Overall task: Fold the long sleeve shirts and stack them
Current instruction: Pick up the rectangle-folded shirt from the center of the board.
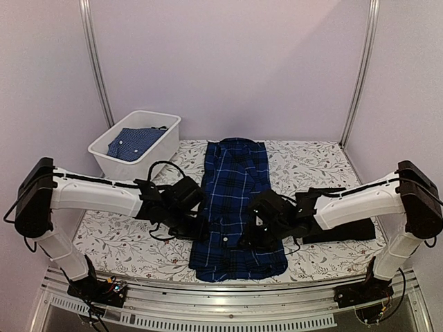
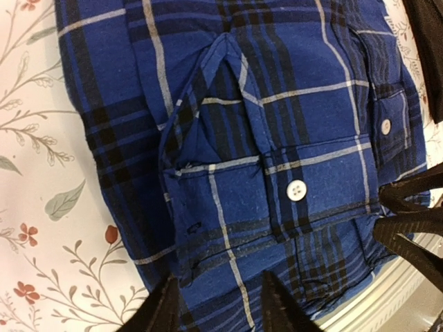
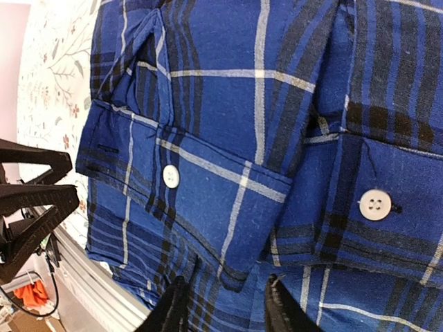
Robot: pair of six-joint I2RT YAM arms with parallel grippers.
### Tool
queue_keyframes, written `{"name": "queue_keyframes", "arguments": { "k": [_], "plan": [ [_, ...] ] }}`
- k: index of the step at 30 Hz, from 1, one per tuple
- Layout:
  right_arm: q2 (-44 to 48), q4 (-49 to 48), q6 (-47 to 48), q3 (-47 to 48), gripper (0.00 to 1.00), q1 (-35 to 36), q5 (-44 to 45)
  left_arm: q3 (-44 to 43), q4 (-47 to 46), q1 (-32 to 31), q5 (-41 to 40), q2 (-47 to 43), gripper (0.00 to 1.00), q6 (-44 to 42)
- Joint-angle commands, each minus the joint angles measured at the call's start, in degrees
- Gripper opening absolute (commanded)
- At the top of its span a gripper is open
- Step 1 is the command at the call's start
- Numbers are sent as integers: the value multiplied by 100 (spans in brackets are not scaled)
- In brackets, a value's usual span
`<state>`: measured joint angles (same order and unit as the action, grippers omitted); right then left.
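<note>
You are partway through folding a shirt, by the look of it. The plaid shirt (image 1: 235, 200) lies lengthwise in the middle of the table (image 1: 311, 162), collar at the far end and hem toward you. Both sides are turned in, so it forms a long narrow strip, and both wrist views show the cuffs (image 2: 297, 190) lying on top of the body near the hem. The sleeve folds therefore look done. What is left on this shirt, in my judgement, is the crosswise fold that brings hem toward collar and makes a compact packet. Your left gripper (image 2: 221, 308) sits at the strip's left edge and your right gripper (image 3: 225, 308) over its middle, level with each other over the lower half. Each has its fingers apart above the cloth with no fold pinched between them, so nothing is gripped. The black shirt (image 1: 353, 232) lies on the table to the right, partly under your right arm. It reads as a flat dark shape, and you cannot tell from here whether it is properly folded. Nothing is stacked: the two shirts lie apart, side by side. At the far left, a white bin (image 1: 169, 131) holds a blue checked cloth (image 1: 131, 144), possibly another garment to handle. So you have the crosswise fold to make and then the stacking.
</note>
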<state>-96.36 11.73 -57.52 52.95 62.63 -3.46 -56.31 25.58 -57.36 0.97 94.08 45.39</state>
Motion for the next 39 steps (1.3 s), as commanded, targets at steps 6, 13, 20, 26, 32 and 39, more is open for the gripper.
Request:
{"name": "queue_keyframes", "arguments": {
  "k": [6,13,20,26,32,39],
  "plan": [
    [1313,486,290,-714,52,-109,154,1032,-360,317,443,-1388,57,177],
    [2281,267,542,-1791,52,-679,-273,2401,-1589,1217,1903,-2144,50,296],
    [2850,-349,657,-2533,54,-1252,-860,2700,-2146,1625,2433,-1883,56,183],
    [2791,-1124,668,-3004,55,-1649,-1402,2661,-2463,1837,2762,-1316,57,113],
    [2442,-1669,733,-3100,55,-1850,-1655,2434,-2466,1848,2861,-759,52,75],
    [2178,-1962,773,-3116,55,-1913,-1734,2226,-2462,1832,2958,-346,53,85]
  ]
}}
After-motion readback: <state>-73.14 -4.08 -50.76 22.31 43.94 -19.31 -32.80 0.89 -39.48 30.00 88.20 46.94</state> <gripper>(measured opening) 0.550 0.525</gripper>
